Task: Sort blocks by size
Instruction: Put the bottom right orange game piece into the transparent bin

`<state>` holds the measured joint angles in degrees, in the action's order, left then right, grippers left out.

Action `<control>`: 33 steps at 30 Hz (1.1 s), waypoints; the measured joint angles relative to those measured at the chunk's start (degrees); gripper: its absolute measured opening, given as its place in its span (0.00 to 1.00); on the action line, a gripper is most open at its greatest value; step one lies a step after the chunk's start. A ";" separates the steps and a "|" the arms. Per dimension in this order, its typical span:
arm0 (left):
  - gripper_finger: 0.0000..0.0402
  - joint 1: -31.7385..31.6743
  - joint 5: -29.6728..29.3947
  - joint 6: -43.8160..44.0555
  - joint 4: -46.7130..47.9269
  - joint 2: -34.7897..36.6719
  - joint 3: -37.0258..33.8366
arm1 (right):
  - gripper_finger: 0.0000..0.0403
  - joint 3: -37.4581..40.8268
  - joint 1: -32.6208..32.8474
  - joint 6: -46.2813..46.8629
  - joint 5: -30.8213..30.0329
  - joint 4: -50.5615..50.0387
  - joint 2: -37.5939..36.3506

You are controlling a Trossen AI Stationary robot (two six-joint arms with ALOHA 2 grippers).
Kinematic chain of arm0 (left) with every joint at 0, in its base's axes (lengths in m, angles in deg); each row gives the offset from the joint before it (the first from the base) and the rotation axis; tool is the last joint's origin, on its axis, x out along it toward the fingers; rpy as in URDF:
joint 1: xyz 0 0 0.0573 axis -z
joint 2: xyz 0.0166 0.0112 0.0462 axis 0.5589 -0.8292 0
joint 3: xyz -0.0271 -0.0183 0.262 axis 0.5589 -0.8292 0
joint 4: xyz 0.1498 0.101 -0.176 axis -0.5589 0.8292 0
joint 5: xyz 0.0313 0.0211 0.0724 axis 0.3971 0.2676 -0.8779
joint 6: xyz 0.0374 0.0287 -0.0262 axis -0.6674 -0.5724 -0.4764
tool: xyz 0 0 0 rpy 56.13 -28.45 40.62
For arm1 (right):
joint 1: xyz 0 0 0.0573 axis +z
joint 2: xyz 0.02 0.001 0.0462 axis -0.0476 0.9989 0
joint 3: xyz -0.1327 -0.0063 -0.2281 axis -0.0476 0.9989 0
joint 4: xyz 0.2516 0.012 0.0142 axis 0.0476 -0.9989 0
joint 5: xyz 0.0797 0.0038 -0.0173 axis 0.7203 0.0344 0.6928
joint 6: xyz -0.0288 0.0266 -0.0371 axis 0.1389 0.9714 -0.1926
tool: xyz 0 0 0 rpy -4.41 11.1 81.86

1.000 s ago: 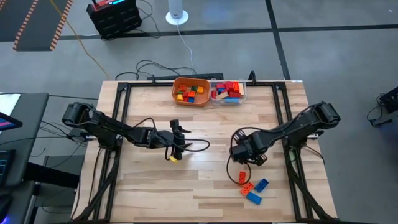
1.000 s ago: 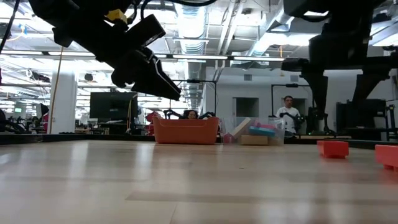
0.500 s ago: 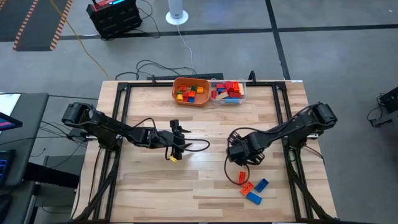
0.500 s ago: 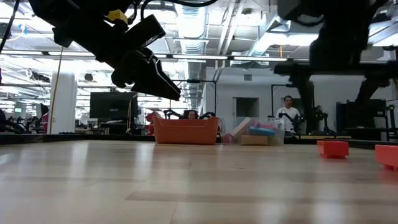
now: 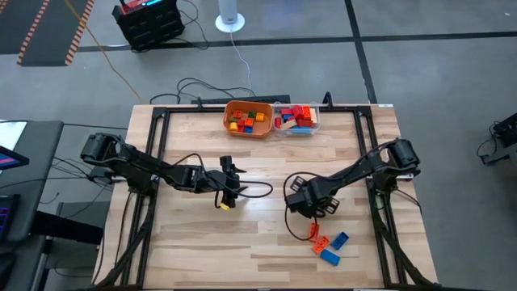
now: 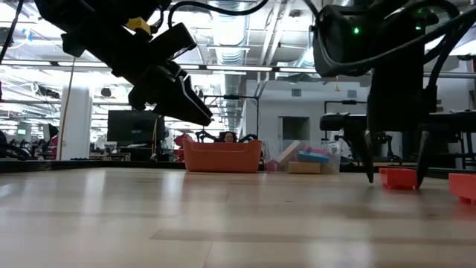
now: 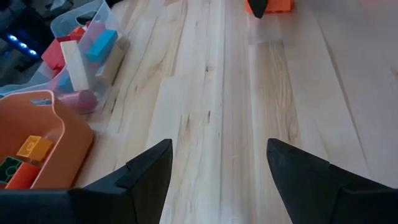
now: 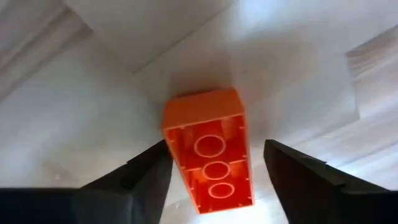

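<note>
Pale wood worktop [image 5: 266, 242], grey floor around it, a bright hall behind. Right gripper [image 5: 313, 193] hangs spread over an orange brick [image 8: 210, 155], unclasped. Left gripper [image 7: 217, 171] waits mid-worktop, spread wide, empty. More blocks [image 5: 329, 249] lie near the front-right; bowl [image 5: 246, 118] and container [image 5: 296, 118] sit at the back.

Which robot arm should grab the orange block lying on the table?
The right arm, probably. Its open fingers already sit on either side of the orange block, while the left gripper hovers open far away, mid-table.
</note>
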<state>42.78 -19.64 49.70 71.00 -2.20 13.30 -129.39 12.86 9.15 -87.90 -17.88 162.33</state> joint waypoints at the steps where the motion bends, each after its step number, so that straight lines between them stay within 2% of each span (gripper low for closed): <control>1: 0.63 0.00 -0.03 0.02 -0.01 0.00 0.00 | 0.66 0.00 0.00 -0.07 -0.02 0.44 -0.06; 8: 0.63 0.08 -0.04 1.18 1.13 0.00 0.00 | 0.39 -0.04 -0.22 -0.22 -0.06 2.62 -0.26; 12: 0.63 0.07 -0.07 1.30 0.99 0.01 0.00 | 0.39 -0.75 -4.56 -0.20 -0.18 1.00 -0.80; 18: 0.63 1.48 -2.17 -0.20 -0.21 4.29 0.00 | 0.39 -1.07 -17.37 -0.95 -3.50 2.84 -7.65; 22: 0.63 2.95 -2.52 -1.48 -0.22 7.87 0.00 | 0.39 -1.07 -26.76 -1.50 -3.52 14.68 -12.75; 26: 0.63 4.05 -2.58 -2.59 -1.96 8.31 -0.40 | 0.43 -1.09 -34.63 5.50 -3.86 33.34 -15.26; 29: 0.63 4.53 -2.54 -3.21 -10.86 7.06 -3.84 | 0.43 -1.25 -39.27 14.04 -3.82 42.47 -15.29; 33: 0.63 4.68 -1.33 -3.38 -26.38 5.16 -9.20 | 0.42 -2.57 -44.56 21.90 -3.26 44.31 -11.97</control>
<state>47.45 -20.97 46.32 44.62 2.96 4.10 -131.96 -31.69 31.05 -91.16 26.42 150.36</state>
